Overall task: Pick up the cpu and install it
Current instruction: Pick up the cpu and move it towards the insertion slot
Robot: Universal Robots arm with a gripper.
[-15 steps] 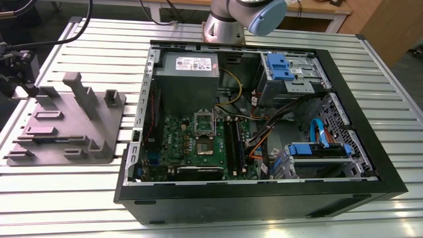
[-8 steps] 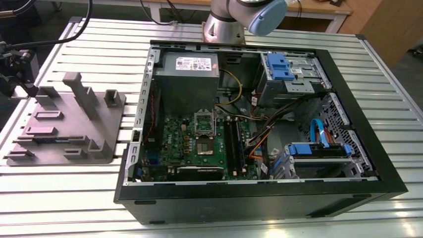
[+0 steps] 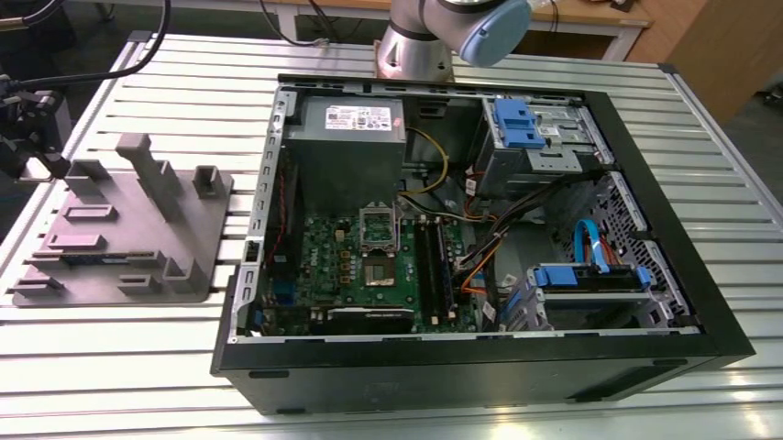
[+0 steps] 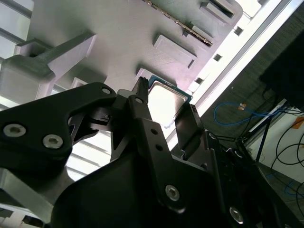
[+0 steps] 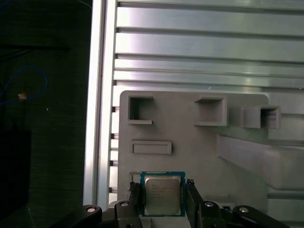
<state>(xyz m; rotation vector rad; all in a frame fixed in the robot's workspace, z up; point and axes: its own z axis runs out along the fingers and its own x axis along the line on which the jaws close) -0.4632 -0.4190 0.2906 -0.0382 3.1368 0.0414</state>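
The cpu is a small square chip with a silvery top and a green rim. It sits between my gripper's two black fingers, which are closed against two of its opposite edges. In the second wrist view the cpu sits at the fingertips of the gripper, over the grey fixture plate. In the exterior view the gripper hangs at the far left, by the back left corner of the fixture plate. The motherboard lies in the open computer case, with its socket near the middle.
The fixture plate carries upright blocks and shallow pockets. Black memory sticks stand beside the socket. Cables, a power supply and blue drive bays crowd the case. The arm's base stands behind it on the slatted metal table.
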